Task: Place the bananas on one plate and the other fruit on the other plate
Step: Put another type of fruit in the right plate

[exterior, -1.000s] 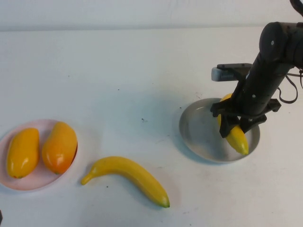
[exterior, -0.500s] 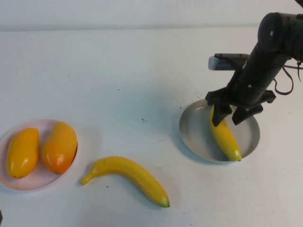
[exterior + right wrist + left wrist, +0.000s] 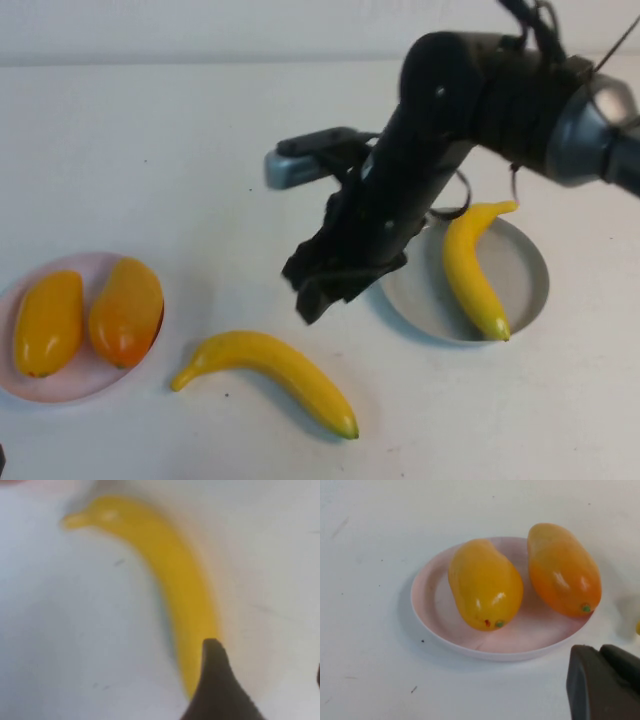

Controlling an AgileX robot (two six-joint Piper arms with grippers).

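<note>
We reach our right arm in from the right, angled down and leftward over the middle of the bench, with our right gripper hanging empty above the surface, its fingers parted. Our left gripper sits low at the bench's left edge.

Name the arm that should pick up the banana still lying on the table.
Right. The right gripper hangs open just above the loose banana, with the grey plate beside it. The left gripper sits by the pink plate, farther away.
</note>
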